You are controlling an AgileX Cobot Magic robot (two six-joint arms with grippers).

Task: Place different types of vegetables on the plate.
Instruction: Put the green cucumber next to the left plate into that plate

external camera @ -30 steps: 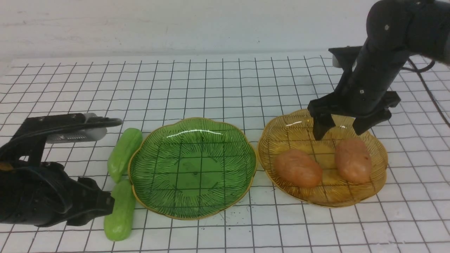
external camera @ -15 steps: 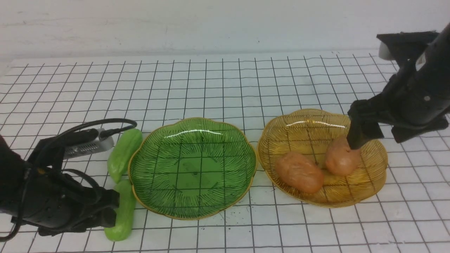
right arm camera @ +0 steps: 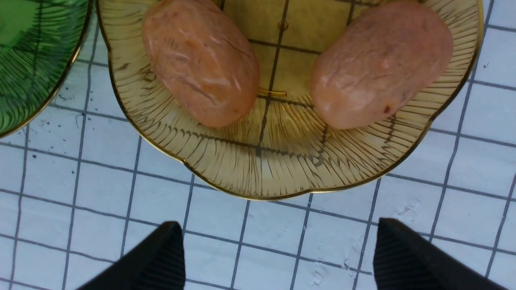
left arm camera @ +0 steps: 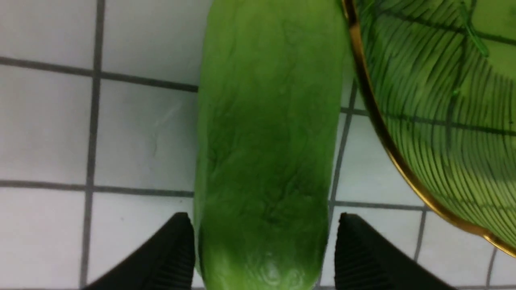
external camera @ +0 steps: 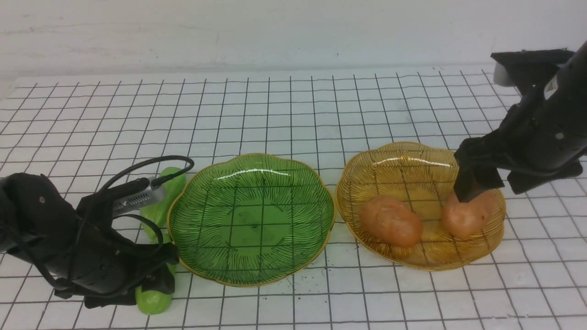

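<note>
Across the gridded white bench (external camera: pixel 293 105): 2 scalloped glass plates side by side, rims close together.

Toward the left, the green plate (external camera: pixel 252 220): bare, nothing in it. Toward the right, the amber plate (external camera: pixel 412 169): already loaded with both potatoes, the left potato (external camera: pixel 390 220) lying near the middle, the right potato (external camera: pixel 463 220) out toward the right rim, apart from its mate. Reads as roughly half the job done.

Off the plates, on the bench just beside the green rim: 2 light-green cucumbers lying end to end, the farther cucumber (external camera: pixel 175 191) partly behind a cable (external camera: pixel 151 159), the nearer cucumber (left arm camera: pixel 266 141) running lengthwise between the left fingers (left arm camera: pixel 169 257). Apart, those fingers, straddling the cucumber's end, with a sliver of bench showing on 1 side; not clamped yet.

Also spread wide: the right fingers (right arm camera: pixel 407 257), with nothing between them but bare bench just short of the amber rim. From the front, they overlap the right potato; but they are well above the bench, not touching it.

Left to do, by judgement: close on the nearer cucumber, carry it over the gold rim into the green plate, then fetch the farther 1 likewise.
</note>
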